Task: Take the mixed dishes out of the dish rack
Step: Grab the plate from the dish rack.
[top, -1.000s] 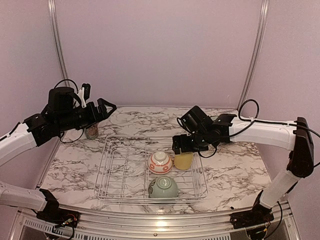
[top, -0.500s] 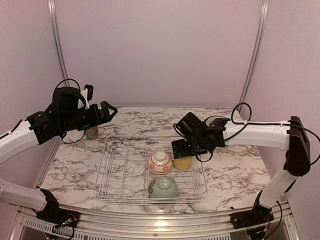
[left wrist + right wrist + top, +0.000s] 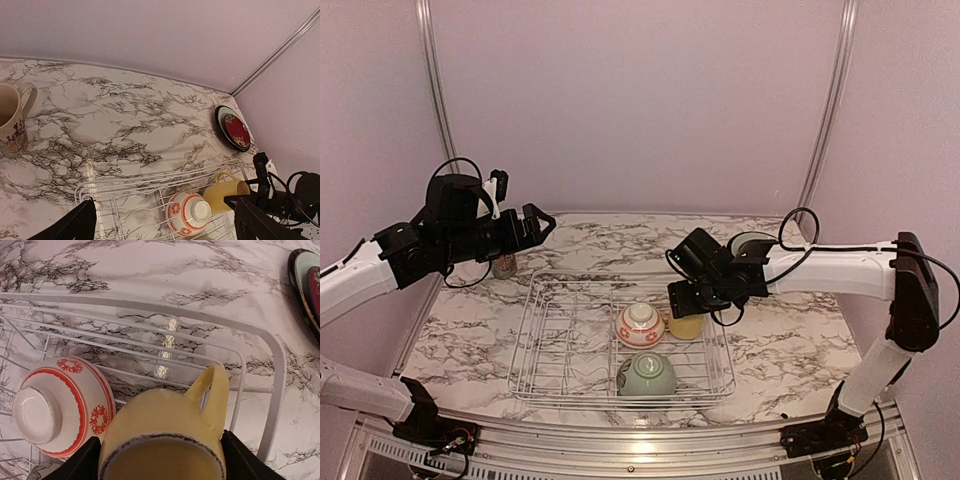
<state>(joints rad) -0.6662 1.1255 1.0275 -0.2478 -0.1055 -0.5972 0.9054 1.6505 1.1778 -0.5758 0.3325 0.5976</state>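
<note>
At centre-right of the top view, the right gripper [image 3: 687,300] straddles the small yellow cup [image 3: 165,440] in the upper right corner of the dish rack [image 3: 560,335], whether clamped I cannot tell, while the left gripper [image 3: 533,222] hangs wide open, empty, at upper left.

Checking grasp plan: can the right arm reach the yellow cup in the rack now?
Likely yes: the right gripper hangs over the yellow cup, one finger on either side, nothing between them and it.

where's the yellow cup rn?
Top view: the yellow cup sits in the dish rack's far-right corner, just right of the white-and-red bowl. The right gripper straddles it, fingers on either side.
</note>
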